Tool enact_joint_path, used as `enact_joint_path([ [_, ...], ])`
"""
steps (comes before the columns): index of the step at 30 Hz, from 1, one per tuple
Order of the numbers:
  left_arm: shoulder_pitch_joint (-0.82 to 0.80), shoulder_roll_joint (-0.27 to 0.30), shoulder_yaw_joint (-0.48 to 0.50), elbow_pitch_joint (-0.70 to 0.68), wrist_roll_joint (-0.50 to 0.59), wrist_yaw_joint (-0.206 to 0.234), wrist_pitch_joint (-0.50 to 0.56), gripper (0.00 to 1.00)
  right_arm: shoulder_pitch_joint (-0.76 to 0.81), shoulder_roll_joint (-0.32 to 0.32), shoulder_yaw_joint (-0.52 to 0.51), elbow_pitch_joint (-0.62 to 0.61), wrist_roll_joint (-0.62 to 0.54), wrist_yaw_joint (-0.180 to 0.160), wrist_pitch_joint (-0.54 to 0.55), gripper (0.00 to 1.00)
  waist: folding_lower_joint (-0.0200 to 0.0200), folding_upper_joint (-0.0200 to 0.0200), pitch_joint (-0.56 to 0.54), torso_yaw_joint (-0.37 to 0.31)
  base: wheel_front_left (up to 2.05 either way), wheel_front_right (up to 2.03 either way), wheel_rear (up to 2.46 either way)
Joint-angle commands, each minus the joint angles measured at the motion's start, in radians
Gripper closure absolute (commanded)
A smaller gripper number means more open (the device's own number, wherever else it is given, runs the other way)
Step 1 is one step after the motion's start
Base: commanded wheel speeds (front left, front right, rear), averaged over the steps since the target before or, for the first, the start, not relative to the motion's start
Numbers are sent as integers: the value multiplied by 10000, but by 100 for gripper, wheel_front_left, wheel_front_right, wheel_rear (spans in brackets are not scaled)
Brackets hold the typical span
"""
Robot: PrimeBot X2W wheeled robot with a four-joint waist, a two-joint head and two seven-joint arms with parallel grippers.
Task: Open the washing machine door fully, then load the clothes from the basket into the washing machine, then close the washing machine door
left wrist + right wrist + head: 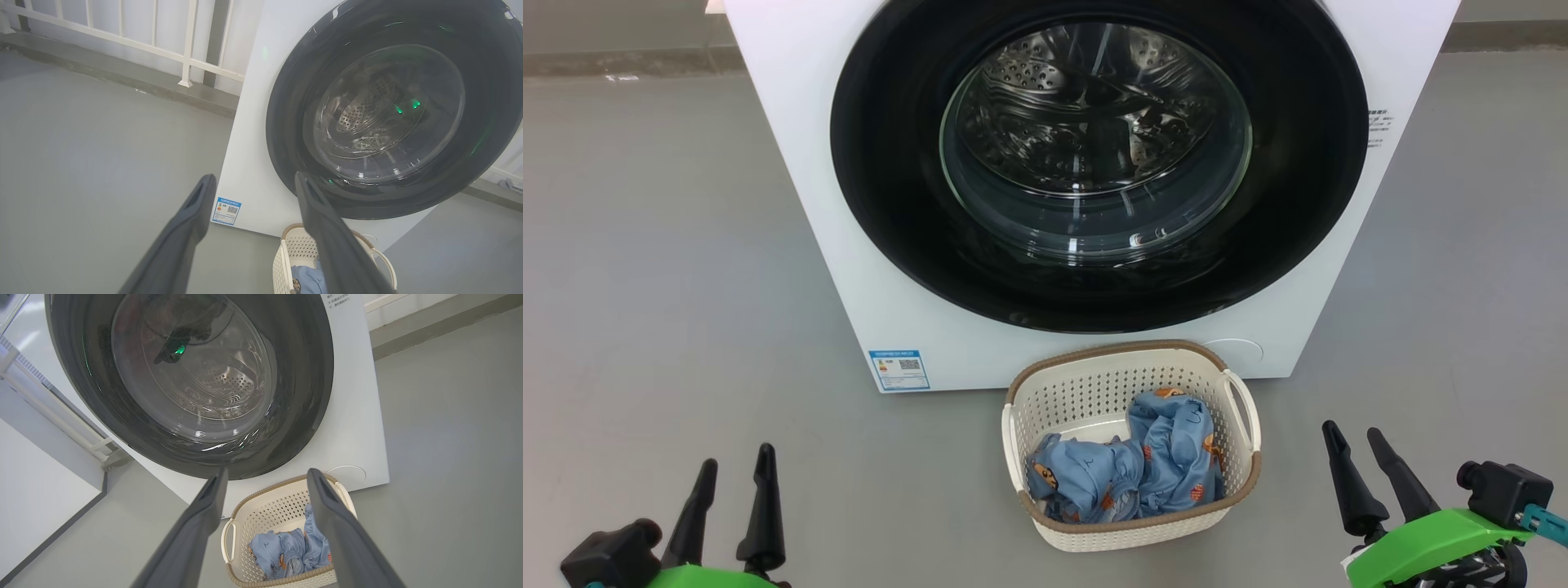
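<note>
The white washing machine (792, 188) stands ahead with its round black-rimmed door (890, 204) shut flat against the front; the steel drum shows through the glass. On the floor before it sits the cream basket (1045, 384), holding the light blue clothes (1152, 465). My left gripper (737, 457) hangs open at the lower left, well left of the basket. To the basket's right, my right gripper (1356, 437) is open too, with nothing between its fingers. The left wrist view shows the door (286, 134) and basket (300, 249); the right wrist view shows the basket (269, 506) and clothes (286, 547).
Grey floor (670, 286) stretches on both sides of the machine. A blue label (898, 369) marks its lower left corner. A white railing (122, 36) on a low kerb runs behind the machine's left side.
</note>
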Motion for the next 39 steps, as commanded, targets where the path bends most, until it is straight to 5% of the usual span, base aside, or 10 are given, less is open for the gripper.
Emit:
enact_joint_path([
  [1,-211,274,226,-333,356,-22,-143,0,-509,-207,207,-207,-379,12,-166,0,-1,0,1,-5,0,0,0],
  [27,-171,523,187,-575,3321,-29,-934,0,-620,-527,454,-243,-3136,16,-955,0,-1,0,12,-81,0,0,0],
  [39,-203,514,308,-240,3043,-29,-935,0,-429,-336,99,-348,-3216,16,-956,0,-1,0,8,-143,0,0,0],
])
